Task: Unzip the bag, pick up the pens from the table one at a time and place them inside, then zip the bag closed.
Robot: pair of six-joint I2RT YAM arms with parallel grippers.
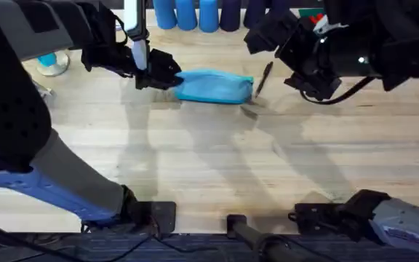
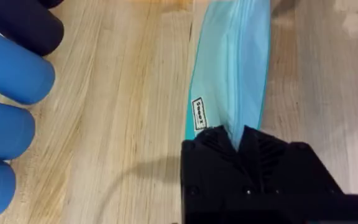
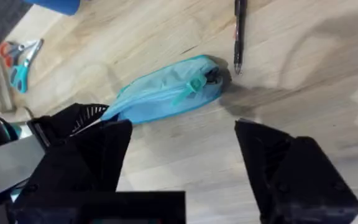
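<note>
Robot lab or test bench, by look of it. Two black robot arms bolted at near edge of light plank-wood desk (image 1: 217,175), cables trailing at bases. Row of blue cylinders (image 1: 188,13) lined up along far edge like props. Scissors (image 3: 18,62) lying to one side. Stationery laid out, nothing domestic around.

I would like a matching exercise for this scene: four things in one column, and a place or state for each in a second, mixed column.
1. left gripper
2. right gripper
3. black pen
4. scissors

a. open, above the table
b. lying beside the zipper-pull end of the bag
c. shut on the bag's end
d. orange and teal handles

Pairs: 1-c, 2-a, 3-b, 4-d
</note>
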